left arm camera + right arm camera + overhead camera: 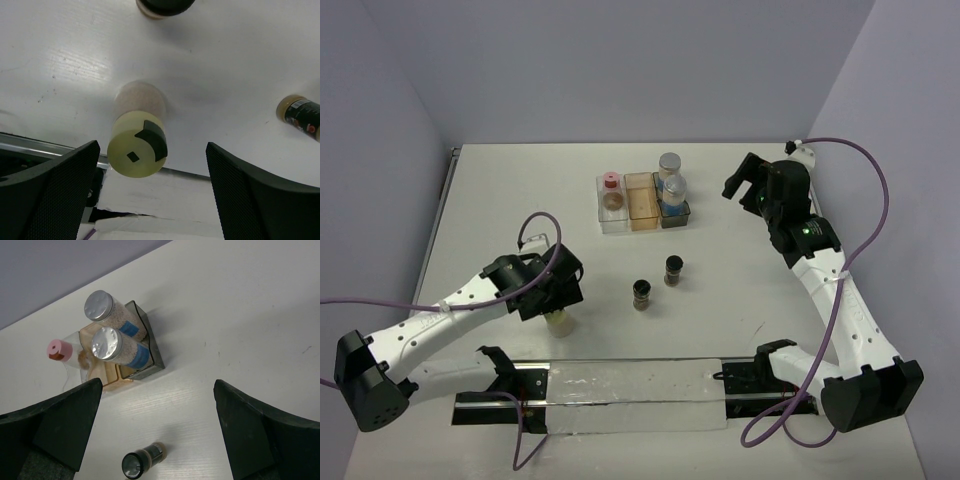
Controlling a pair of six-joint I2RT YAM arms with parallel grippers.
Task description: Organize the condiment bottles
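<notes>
A cream-capped bottle (137,150) stands upright on the table, between the fingers of my left gripper (152,187). The jaws are open, and the cap sits closer to the left finger without touching either. From above, that bottle (560,322) peeks out under the left gripper (558,300). Two dark black-capped jars (641,293) (673,269) stand in the middle of the table. Two clear blue-labelled bottles (112,312) (122,347) stand in the grey tray compartment (677,217). A pink-capped bottle (611,190) is in the clear compartment. My right gripper (740,185) hovers open to the right of the tray, holding nothing.
The amber middle compartment (641,200) holds no bottle. A clear plastic strip (630,395) and a black rail lie along the near edge between the arm bases. Purple cables loop off both arms. Walls close in on the table at the back and sides.
</notes>
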